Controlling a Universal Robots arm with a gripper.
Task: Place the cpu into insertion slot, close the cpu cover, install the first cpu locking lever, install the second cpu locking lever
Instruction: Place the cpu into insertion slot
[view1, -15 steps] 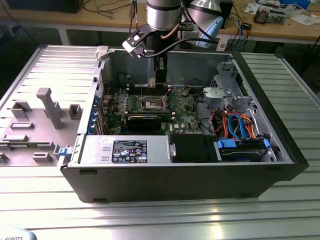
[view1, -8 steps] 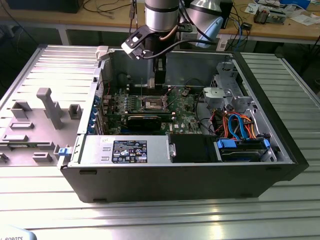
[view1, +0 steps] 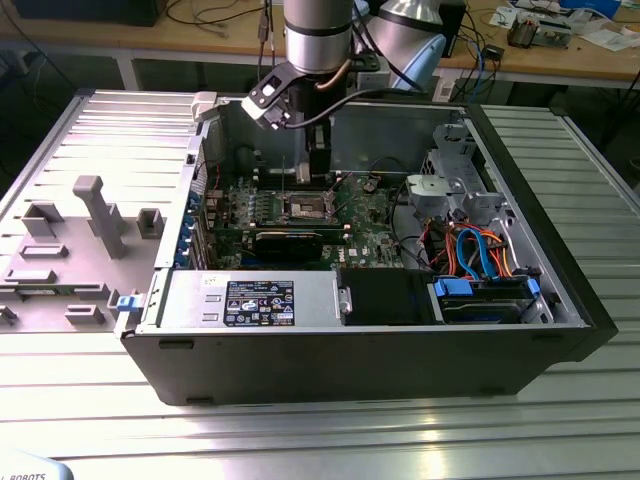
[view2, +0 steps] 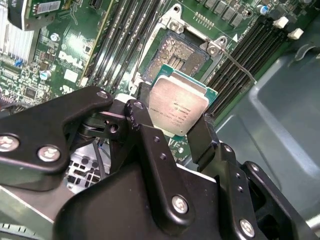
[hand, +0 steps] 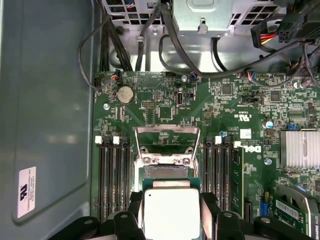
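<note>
While I am pinching the cpu (view2: 179, 107) by two opposite edges in the tool (view2: 175, 119), it is hanging just above the insertion slot (view2: 177, 52). It is sitting slightly short of it, away from the raised cpu cover (hand: 168, 129), with its edges roughly squared to the socket.

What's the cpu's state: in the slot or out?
Out. The claw grips the cpu, clear of the slot, whose contacts lie bare.
</note>
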